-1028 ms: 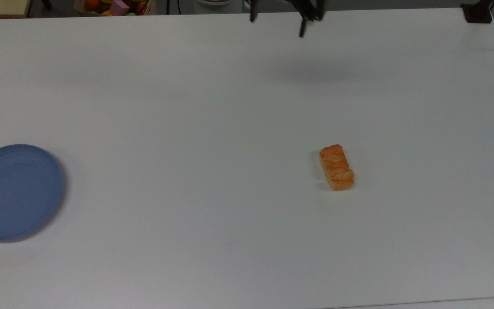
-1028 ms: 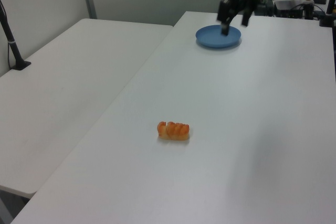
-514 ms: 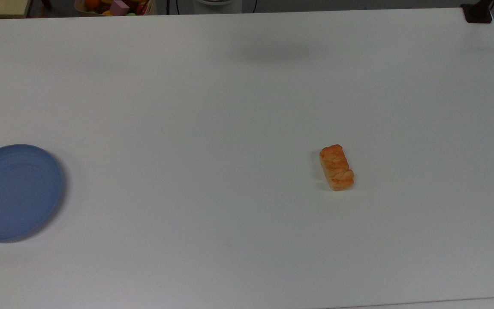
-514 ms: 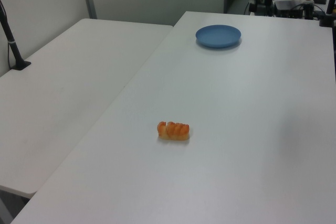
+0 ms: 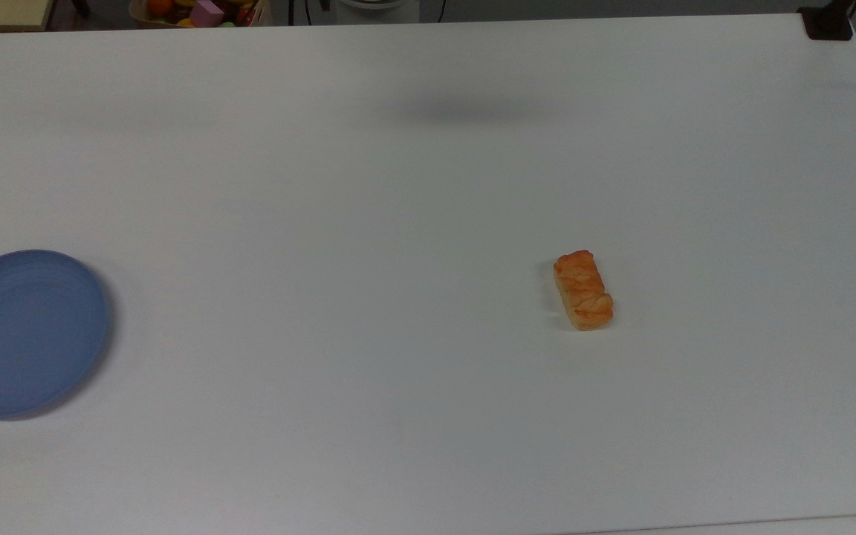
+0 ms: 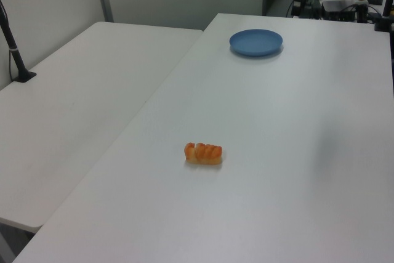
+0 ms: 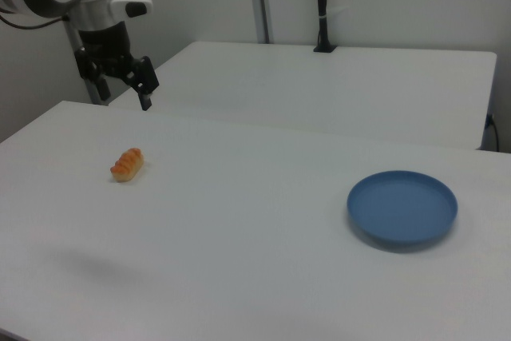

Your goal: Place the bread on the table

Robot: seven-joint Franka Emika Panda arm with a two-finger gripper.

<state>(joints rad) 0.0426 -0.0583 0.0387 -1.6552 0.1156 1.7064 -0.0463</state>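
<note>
Bread (image 5: 582, 290) lies flat on the table (image 5: 368, 223), ridged glazed side up, on the top view's right of centre, well apart from the blue plate (image 5: 25, 332) at the top view's left edge; nothing touches it. The plate holds nothing, so by the look of it the placing is not yet done. Handling, judged: small and light, probably a hard moulded replica given the shine, so stiff rather than squashy; the glaze could be slick and the braided top uneven. Best hold would be across the narrow width at mid-length, fingers on the two long flat sides, not on the rounded ends or the ridges. Low and oblong, unlikely to roll. Arm pose: in the right view the gripper (image 7: 121, 79) hangs high in the air above the table, wrist pointing down and slightly tilted, back of the bread and well clear of it. Fingers stand apart, nothing between them. A faint shadow marks the table below
</note>
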